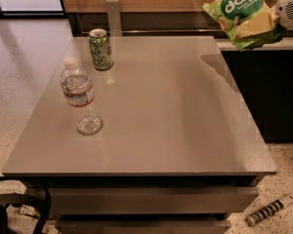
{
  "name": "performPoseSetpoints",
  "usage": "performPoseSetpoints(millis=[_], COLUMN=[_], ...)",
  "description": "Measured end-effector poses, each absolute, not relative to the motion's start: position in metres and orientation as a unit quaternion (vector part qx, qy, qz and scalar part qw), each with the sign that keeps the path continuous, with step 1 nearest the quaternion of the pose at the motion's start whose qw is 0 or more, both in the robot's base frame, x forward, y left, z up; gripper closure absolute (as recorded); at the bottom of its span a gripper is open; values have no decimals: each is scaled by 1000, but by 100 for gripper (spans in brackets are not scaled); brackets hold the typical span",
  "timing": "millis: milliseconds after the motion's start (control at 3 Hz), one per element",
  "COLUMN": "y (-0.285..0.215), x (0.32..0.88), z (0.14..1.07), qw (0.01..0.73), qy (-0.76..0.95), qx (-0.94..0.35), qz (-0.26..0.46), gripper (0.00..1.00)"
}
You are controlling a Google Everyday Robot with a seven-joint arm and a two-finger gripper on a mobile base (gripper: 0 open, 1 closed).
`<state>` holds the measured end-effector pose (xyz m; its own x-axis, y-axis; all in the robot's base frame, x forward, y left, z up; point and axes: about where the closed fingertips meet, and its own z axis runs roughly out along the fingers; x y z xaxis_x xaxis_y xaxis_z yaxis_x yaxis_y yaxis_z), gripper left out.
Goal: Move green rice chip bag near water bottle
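Note:
The green rice chip bag (241,16) hangs in the air past the table's far right corner, held at its right side by my gripper (275,19), whose white arm comes in from the right edge. The fingers are shut on the bag. The water bottle (80,96), clear with a white cap and a label band, stands upright on the left part of the grey table (171,111), far from the bag.
A green soda can (100,49) stands at the table's far left, behind the bottle. A dark counter (263,91) borders the table's right side. A striped cylindrical object (271,210) lies on the floor at the front right. A black item (10,213) sits at the bottom left.

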<state>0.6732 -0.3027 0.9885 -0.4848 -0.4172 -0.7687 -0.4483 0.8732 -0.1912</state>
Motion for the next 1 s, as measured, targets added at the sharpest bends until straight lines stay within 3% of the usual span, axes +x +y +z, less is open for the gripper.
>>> performPoseSetpoints(millis=[1000], y=[-264], x=[564], z=[970], qw=[417], qy=[839], qx=[-350], qz=[9], gripper=[100])
